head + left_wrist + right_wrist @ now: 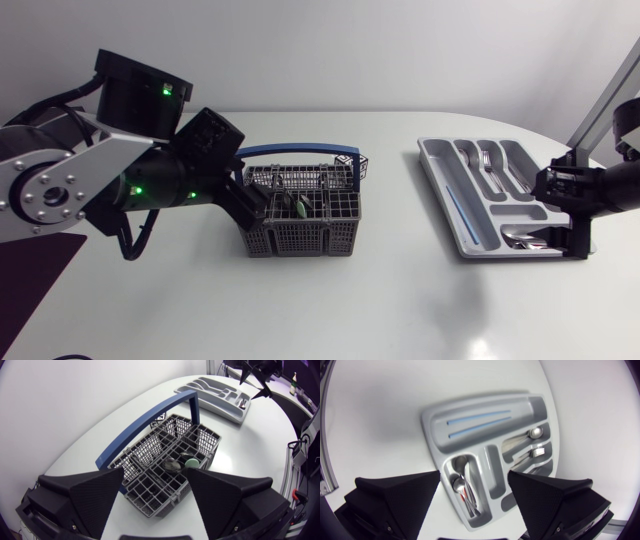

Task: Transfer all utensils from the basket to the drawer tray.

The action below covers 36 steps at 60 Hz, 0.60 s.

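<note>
Our left gripper (155, 476) hovers open at the basket's (300, 240) left end; our right gripper (474, 476), also open, hangs above the drawer tray (436, 160), well right of the basket.

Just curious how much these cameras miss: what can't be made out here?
Head view: the left gripper covers part of the basket, so its contents can't be counted.
Left wrist view: only utensil ends show; their kind is hidden by the grid.
Head view: the right gripper hides the drawer tray corner.
</note>
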Tool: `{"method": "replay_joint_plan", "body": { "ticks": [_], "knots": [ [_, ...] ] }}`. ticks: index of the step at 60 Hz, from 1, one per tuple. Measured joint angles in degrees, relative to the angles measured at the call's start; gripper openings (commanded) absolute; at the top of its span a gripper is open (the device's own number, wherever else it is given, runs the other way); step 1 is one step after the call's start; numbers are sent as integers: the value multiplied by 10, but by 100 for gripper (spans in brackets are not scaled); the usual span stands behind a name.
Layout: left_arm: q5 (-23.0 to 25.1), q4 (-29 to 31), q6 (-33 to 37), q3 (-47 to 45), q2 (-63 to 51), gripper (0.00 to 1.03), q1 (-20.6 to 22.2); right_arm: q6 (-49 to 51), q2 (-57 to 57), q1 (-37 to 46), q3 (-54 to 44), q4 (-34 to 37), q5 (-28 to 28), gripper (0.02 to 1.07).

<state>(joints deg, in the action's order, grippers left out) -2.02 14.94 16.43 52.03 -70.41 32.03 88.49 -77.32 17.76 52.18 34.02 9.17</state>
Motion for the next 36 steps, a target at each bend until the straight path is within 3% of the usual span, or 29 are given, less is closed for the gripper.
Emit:
{"method": "replay_joint_plan", "body": {
  "ticks": [18,36],
  "knots": [
    [26,-14,36,-43,0,87,-35,-277,70,-262,8,59,-7,102],
    [83,-42,64,-70,10,87,-51,-499,30,-464,60,22,-44,102]
  ]
}}
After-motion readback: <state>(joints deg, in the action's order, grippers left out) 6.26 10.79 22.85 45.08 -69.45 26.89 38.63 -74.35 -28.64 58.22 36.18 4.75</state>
